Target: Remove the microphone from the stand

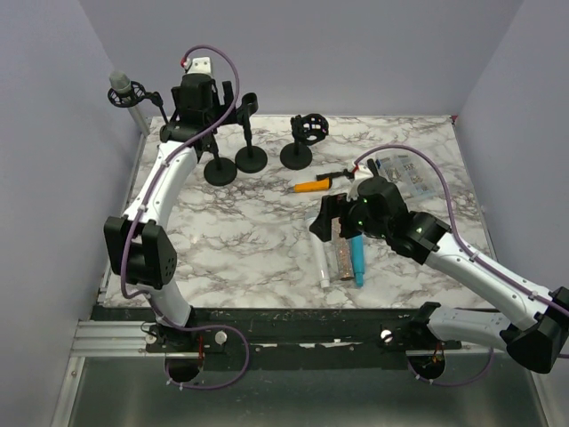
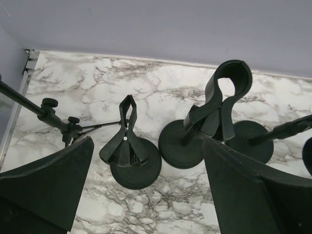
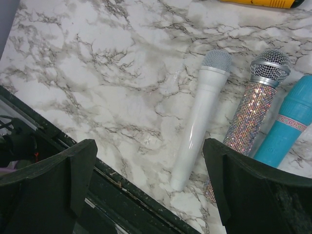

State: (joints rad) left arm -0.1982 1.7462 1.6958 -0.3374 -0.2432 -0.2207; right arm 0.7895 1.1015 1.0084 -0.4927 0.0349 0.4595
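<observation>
In the overhead view's upper left, a grey microphone (image 1: 118, 82) was seated in its stand (image 1: 133, 92), so removal had not begun. Just to its right the left gripper (image 1: 203, 108) hovered with fingers spread wide and empty, the microphone outside them. It would likely need to swing left and close on the microphone. At lower right, the right gripper (image 1: 326, 218) hung wide open over three loose microphones (image 1: 340, 258).

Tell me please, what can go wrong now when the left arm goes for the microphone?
The left tool is open among empty clip stands; swinging toward the microphone could topple them. The microphone sits in its holder at the far left, near the wall, so room looks tight. The right tool hovers far away, so nothing steadies that stand when pulling.
</observation>
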